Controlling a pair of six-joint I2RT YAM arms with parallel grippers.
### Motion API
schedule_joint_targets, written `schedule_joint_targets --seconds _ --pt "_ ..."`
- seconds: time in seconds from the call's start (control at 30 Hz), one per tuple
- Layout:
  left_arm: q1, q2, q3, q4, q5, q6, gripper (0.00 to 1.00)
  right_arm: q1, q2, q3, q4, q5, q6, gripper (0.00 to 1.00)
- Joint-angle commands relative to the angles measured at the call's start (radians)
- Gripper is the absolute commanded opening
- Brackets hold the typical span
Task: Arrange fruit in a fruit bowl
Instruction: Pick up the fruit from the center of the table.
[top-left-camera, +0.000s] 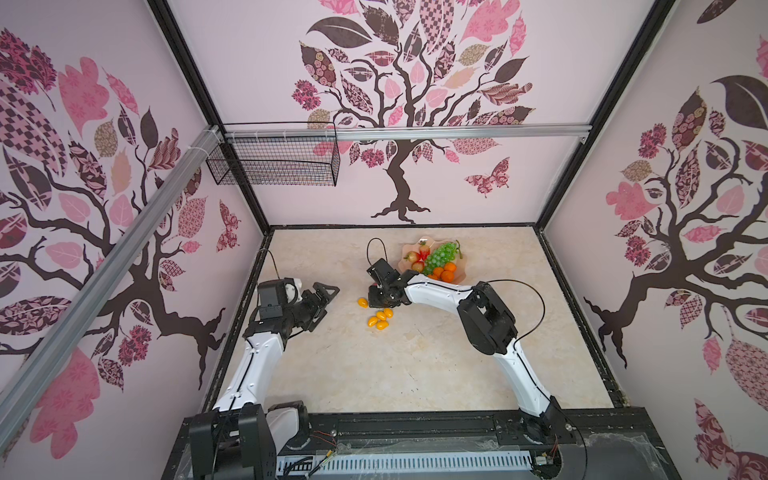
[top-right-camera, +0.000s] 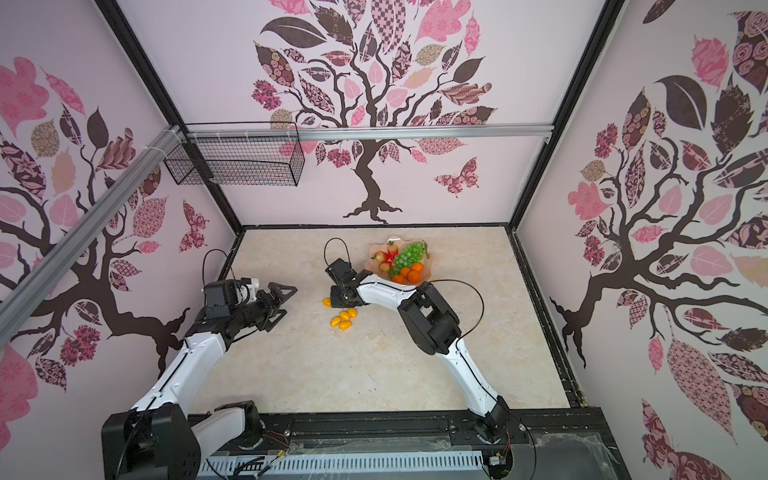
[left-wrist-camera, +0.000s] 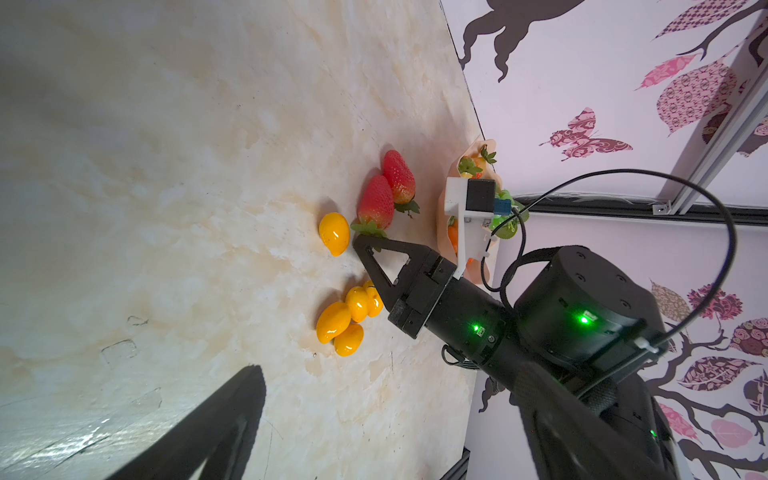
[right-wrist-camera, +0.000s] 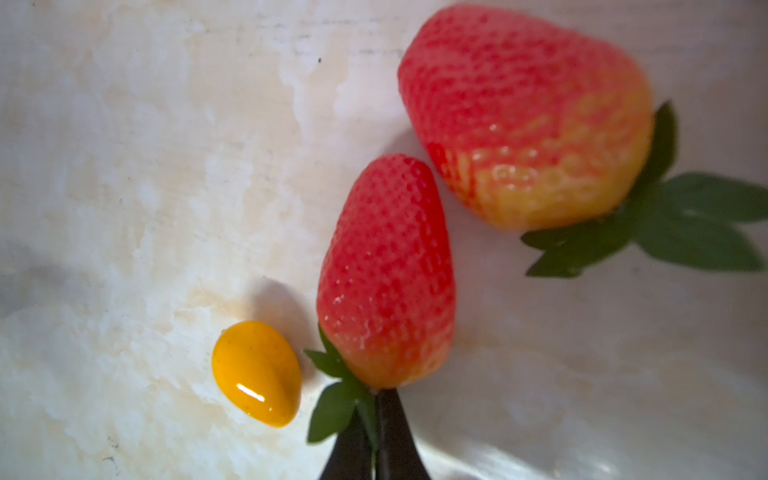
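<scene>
A slim red strawberry (right-wrist-camera: 386, 274) is lying on the marbled desk (top-left-camera: 415, 365). Its green leafy cap is facing the right end effector (right-wrist-camera: 376, 399), whose two black fingertips are pressing together on those leaves. A plumper strawberry (right-wrist-camera: 523, 116) is resting just beside the first, on the side away from the fingertips. A lone yellow-orange tomato (right-wrist-camera: 255, 372) is sitting close by the cap on the other flank, apart from the fingers. In the left wrist view, four more tomatoes (left-wrist-camera: 347, 316) are huddling in a cluster near the right arm's wrist. Toward the back wall, the peach-pink fruit bowl (top-left-camera: 409, 250) is carrying the grape bunch (top-left-camera: 442, 253), tangerines (top-left-camera: 446, 274) and further strawberries (top-left-camera: 417, 259). The left end effector (top-left-camera: 328, 305) is hovering well apart from all the fruit, its jaws standing apart.
</scene>
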Motion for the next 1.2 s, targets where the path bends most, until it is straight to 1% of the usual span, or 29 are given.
schedule_joint_targets --seconds 0.0,0.07,0.17,0.23,0.33,0.57,0.7,0.8,0.93,1.17 --pt "-0.009 0.015 0.007 0.005 0.008 0.026 0.98 0.004 0.007 0.019 -0.029 0.017 -0.069 0.00" --pt "-0.028 0.021 0.018 0.005 -0.005 0.032 0.98 -0.001 -0.020 0.013 -0.019 0.018 -0.106 0.00" --pt "-0.081 0.032 0.046 0.005 -0.039 0.037 0.98 -0.013 -0.078 -0.027 0.024 0.003 -0.167 0.00" --pt "-0.127 0.039 0.065 0.005 -0.072 0.034 0.98 -0.027 -0.139 -0.080 0.067 -0.018 -0.203 0.00" --pt "-0.166 0.040 0.077 0.028 -0.099 0.022 0.98 -0.043 -0.216 -0.147 0.121 -0.032 -0.249 0.00" --pt "-0.187 0.076 0.116 0.047 -0.106 0.017 0.98 -0.093 -0.353 -0.242 0.158 -0.054 -0.345 0.00" --pt "-0.215 0.111 0.158 0.054 -0.120 0.020 0.98 -0.147 -0.406 -0.268 0.165 -0.056 -0.350 0.00" --pt "-0.254 0.147 0.195 0.066 -0.143 0.017 0.98 -0.177 -0.421 -0.261 0.156 -0.029 -0.373 0.00" --pt "-0.325 0.211 0.263 0.079 -0.184 0.014 0.98 -0.214 -0.406 -0.220 0.114 -0.003 -0.402 0.00" --pt "-0.420 0.325 0.375 0.090 -0.233 0.017 0.98 -0.287 -0.360 -0.159 0.057 0.034 -0.387 0.00"
